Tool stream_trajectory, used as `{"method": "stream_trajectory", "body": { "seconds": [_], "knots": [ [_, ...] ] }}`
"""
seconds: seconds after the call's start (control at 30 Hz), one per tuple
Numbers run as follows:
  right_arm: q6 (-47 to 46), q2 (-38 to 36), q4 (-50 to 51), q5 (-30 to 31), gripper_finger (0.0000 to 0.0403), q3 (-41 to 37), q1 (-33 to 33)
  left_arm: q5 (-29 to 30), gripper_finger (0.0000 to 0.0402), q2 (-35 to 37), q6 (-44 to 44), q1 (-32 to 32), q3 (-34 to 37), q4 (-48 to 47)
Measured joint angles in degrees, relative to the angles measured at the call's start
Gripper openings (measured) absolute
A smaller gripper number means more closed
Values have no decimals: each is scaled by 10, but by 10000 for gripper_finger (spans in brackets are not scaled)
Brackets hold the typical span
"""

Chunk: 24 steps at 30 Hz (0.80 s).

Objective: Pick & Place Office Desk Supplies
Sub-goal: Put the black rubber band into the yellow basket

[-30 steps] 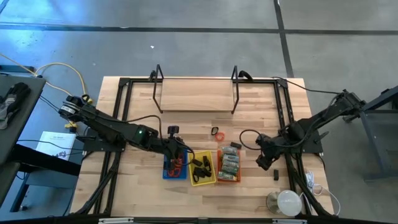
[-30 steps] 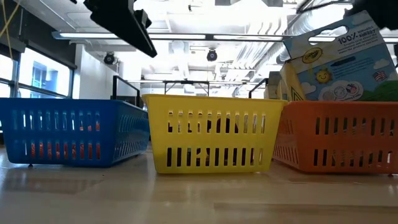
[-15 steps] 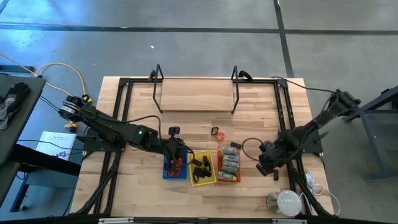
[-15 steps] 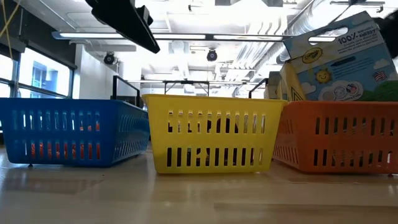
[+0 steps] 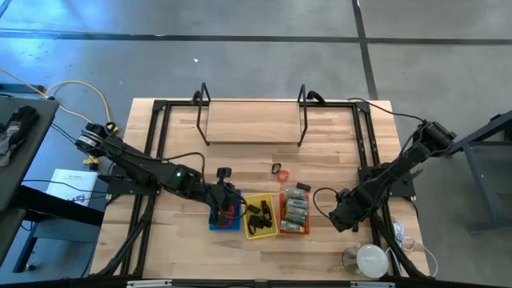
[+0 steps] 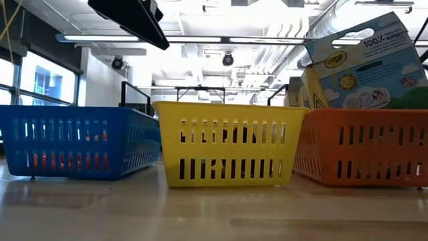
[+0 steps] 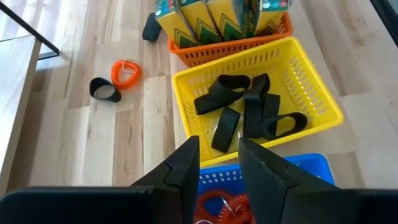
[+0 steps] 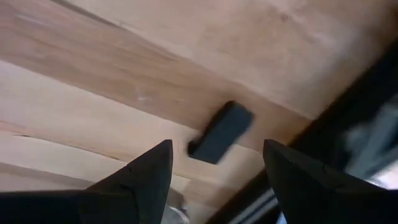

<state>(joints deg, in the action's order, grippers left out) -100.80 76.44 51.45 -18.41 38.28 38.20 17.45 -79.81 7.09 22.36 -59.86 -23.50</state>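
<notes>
Beyond the right gripper [image 8: 214,180], fingers spread wide, a black clip [image 8: 221,132] is lying slantwise on the desk [image 8: 93,93], centred ahead; left gripper [image 7: 219,168], narrow and empty, is hovering over the blue tray [image 7: 298,167].

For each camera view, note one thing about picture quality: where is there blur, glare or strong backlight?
High view: even light, sharp. Low view: bright ceiling lights behind the yellow tray glare, and the table in front is soft. Left wrist view: the left gripper is out of focus, the black loops clear. Right wrist view: the desk and the small black piece both smeared, the right gripper fairly sharp.
</notes>
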Motion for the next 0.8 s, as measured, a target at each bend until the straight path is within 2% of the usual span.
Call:
{"method": "stream_trajectory", "body": {
  "seconds": [0.17,0.33,0.53,0.7,0.8],
  "knots": [
    [-73,0,-28,1,238,-29,12,1,106,0,0,8,0,0],
    [-146,0,-38,-28,238,-55,32,1,106,0,0,8,0,0],
    [-172,1,-176,-10,238,-95,45,1,106,0,0,6,0,5],
    [-184,7,-188,-18,237,-107,51,2,106,0,-5,6,1,21],
    [-182,8,-190,-19,218,-107,51,3,106,0,-13,6,1,28]
  ]
}}
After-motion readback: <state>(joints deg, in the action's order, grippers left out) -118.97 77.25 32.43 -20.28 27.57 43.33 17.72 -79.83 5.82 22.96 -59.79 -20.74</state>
